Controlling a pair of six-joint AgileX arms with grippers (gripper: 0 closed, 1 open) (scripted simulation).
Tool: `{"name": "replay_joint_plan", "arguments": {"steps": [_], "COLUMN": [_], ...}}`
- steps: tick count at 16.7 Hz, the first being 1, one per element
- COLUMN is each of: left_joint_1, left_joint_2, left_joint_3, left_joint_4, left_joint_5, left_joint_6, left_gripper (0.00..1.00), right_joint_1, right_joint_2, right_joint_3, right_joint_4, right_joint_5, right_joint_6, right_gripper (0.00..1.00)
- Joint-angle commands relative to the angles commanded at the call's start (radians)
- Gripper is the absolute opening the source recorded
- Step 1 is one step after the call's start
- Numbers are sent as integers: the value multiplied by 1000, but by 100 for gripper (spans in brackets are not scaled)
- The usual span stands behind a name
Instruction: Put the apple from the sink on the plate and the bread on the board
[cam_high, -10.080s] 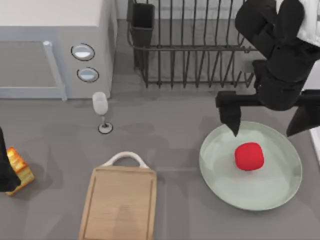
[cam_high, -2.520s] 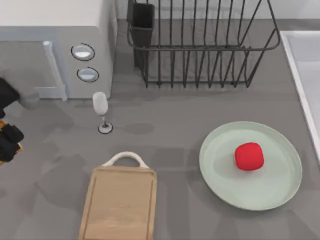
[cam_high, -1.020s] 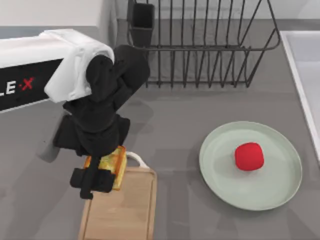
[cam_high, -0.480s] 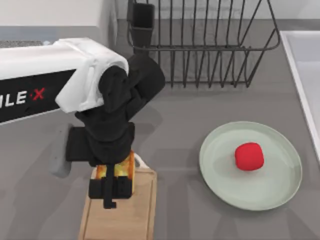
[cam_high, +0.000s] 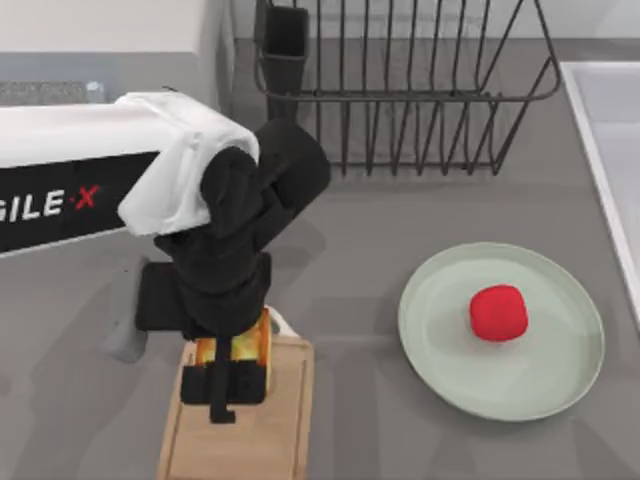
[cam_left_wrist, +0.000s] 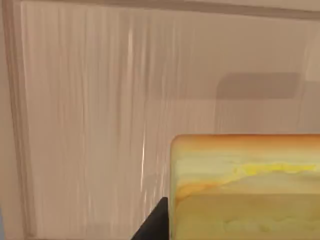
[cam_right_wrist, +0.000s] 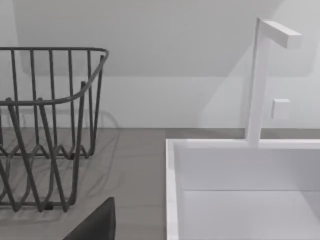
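Note:
My left gripper (cam_high: 230, 378) is shut on the bread (cam_high: 247, 345), a golden-orange slice with pale yellow sides. It holds the slice over the handle end of the wooden board (cam_high: 270, 445). In the left wrist view the bread (cam_left_wrist: 245, 185) hangs just above the board's pale grain (cam_left_wrist: 100, 125), and whether they touch I cannot tell. The red apple (cam_high: 498, 312) lies on the mint-green plate (cam_high: 440, 350) at the right. The sink (cam_high: 612, 120) is at the right edge. My right arm is parked, its wrist view facing the sink (cam_right_wrist: 240, 190).
A black wire dish rack (cam_high: 400, 90) stands at the back, also seen as the rack (cam_right_wrist: 45, 125) beside the white faucet (cam_right_wrist: 260, 75). A microwave (cam_high: 100, 30) sits at the back left, partly behind my left arm. Bare grey counter (cam_high: 350, 270) separates board and plate.
My left arm carried the bread in from the table's left edge to over the board. In the last half second it shifted slightly further over the board.

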Motion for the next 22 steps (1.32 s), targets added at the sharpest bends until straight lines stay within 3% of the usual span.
{"name": "replay_joint_plan", "arguments": {"steps": [13, 22], "left_joint_1": [-3, -3], "left_joint_2": [46, 46], "left_joint_3": [-79, -79], "left_joint_4": [125, 125], "left_joint_5": [0, 0], "left_joint_6": [-1, -1], "left_gripper": [0, 68], "right_joint_1": [0, 0], "right_joint_2": [0, 0], "right_joint_3": [0, 0], "right_joint_4": [0, 0], "right_joint_5": [0, 0], "right_joint_6": [0, 0], "right_gripper": [100, 100]}}
